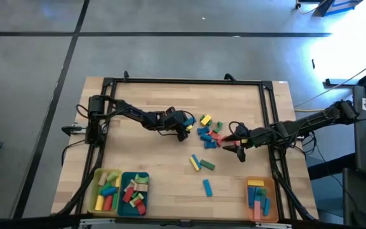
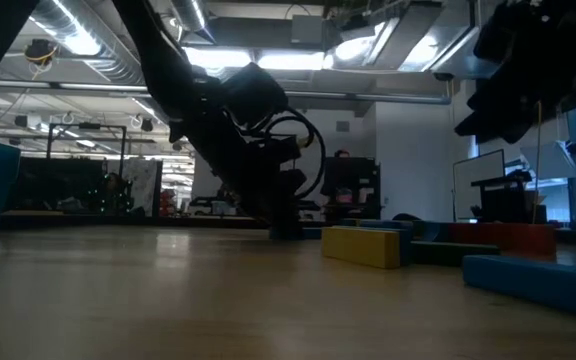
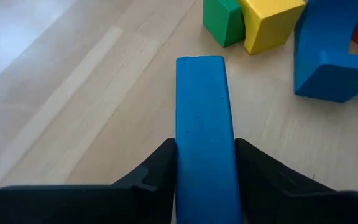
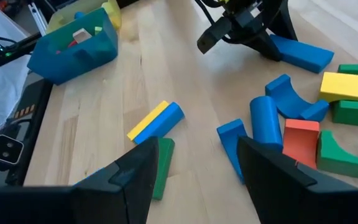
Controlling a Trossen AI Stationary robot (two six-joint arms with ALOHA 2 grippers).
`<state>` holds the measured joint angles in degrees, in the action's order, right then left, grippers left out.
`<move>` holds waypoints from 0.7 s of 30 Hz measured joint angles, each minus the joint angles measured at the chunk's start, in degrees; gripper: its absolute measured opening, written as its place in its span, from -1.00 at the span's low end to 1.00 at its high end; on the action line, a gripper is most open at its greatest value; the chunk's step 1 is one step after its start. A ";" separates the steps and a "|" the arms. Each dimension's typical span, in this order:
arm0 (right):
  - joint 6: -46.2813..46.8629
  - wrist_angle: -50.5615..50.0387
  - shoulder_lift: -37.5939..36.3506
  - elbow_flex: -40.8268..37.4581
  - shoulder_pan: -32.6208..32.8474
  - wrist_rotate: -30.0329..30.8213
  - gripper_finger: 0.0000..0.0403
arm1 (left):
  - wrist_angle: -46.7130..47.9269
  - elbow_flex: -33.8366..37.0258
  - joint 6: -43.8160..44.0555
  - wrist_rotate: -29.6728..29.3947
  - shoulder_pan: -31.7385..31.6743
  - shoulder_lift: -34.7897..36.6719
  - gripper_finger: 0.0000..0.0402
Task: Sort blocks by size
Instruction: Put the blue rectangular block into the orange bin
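A cluster of blocks [image 1: 210, 130] in blue, green, red and yellow lies at the table's middle. At its left side a long blue bar [image 3: 204, 118] lies on the wood, and my left gripper [image 3: 205, 180] is shut on it. The bar also shows in the right wrist view [image 4: 303, 53], below that gripper [image 4: 241, 28]. My right gripper [image 4: 194, 186] hangs open above the table at the cluster's right, with nothing between its fingers. Nearer the front lie a yellow and blue pair [image 4: 156, 121], a green block [image 4: 162, 162] and a lone blue bar [image 1: 207, 187]. My left gripper pinches the blue bar between its two fingers [image 3: 160, 171], one on each long side [image 3: 185, 155], at the end nearest the wrist. The fingers slant down from the table's left and lie along the bar. The bar's far end [image 3: 201, 65] rests on the wood.
A yellow tray [image 1: 96, 194] and a teal tray [image 1: 124, 191] with blocks stand at the front left. An orange tray [image 1: 272, 202] with blocks stands at the front right. A black frame [image 1: 183, 81] runs round the table. Bare wood lies between the cluster and the trays.
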<state>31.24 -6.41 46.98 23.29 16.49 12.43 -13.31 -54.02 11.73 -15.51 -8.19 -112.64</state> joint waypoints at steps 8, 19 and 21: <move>-0.05 3.45 -0.76 0.00 0.00 -1.38 0.08 | -0.16 -2.47 0.48 7.91 0.13 6.37 -0.38; -8.48 6.82 -6.99 0.07 0.02 -9.50 0.08 | -9.88 -6.89 10.90 23.09 6.92 8.09 -0.36; -13.19 6.83 -7.63 0.07 0.04 -9.52 0.08 | -9.75 -7.62 14.06 23.05 8.25 8.04 -0.35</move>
<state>18.06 0.42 39.35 23.35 16.53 2.91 -23.06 -61.64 25.80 7.54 0.07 -104.60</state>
